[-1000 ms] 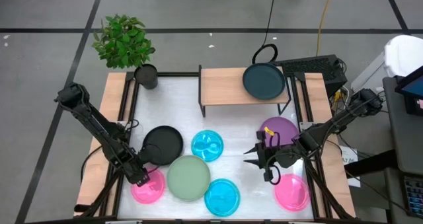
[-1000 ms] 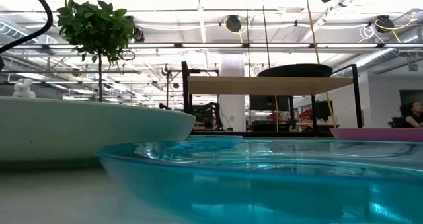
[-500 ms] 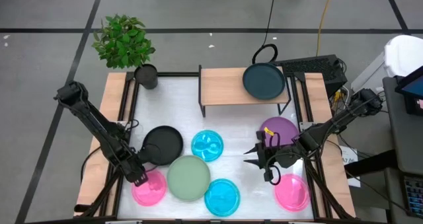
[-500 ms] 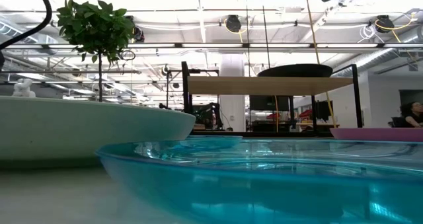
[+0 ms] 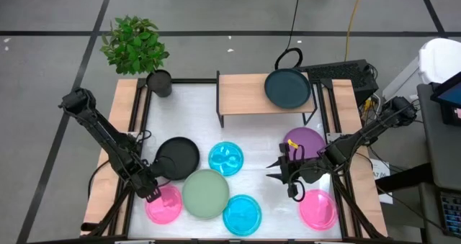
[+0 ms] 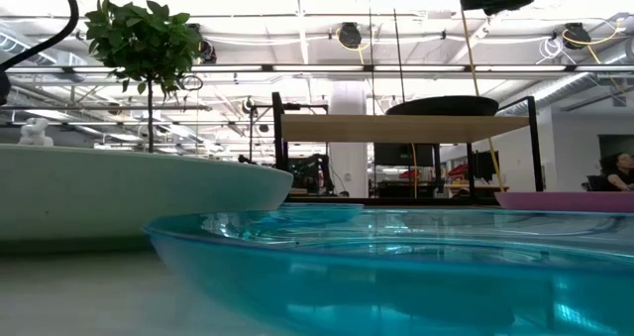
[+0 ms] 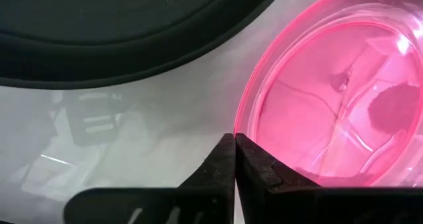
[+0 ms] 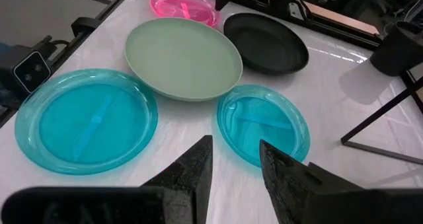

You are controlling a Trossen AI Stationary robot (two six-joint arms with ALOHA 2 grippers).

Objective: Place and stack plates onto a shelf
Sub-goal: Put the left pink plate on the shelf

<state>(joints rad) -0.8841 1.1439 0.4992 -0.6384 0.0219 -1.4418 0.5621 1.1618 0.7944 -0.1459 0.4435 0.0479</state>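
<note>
My left gripper [image 5: 153, 194] points down at the far left rim of a pink plate [image 5: 162, 204] near the table's front left, and is shut on that rim. The plate lies flat on the table. My right gripper [image 5: 277, 170] hangs open above the table, between a purple plate [image 5: 304, 139] and a second pink plate [image 5: 318, 208], touching nothing. A dark teal plate [image 5: 287, 88] lies on the right half of the wooden shelf [image 5: 241, 93]. On the table lie a black plate [image 5: 177, 157], a sage green plate [image 5: 205, 193] and two cyan plates [image 5: 226, 158] [image 5: 241, 214]. My left gripper comes from above, pointing steeply down, and closes on the pink plate's rim [image 7: 242, 121] at its outer edge. One finger [image 7: 264, 174] lies over the plate's inside and the other [image 7: 211, 171] outside it. The strip of rim between the tips is hidden by them. The plate rests on the table.
A potted plant [image 5: 135, 46] in a dark pot [image 5: 159, 83] stands at the far left corner, beside the shelf. The left half of the shelf top is bare wood. The sage green plate overlaps the edges of its neighbours. Black rails [image 5: 137, 122] run along both table sides.
</note>
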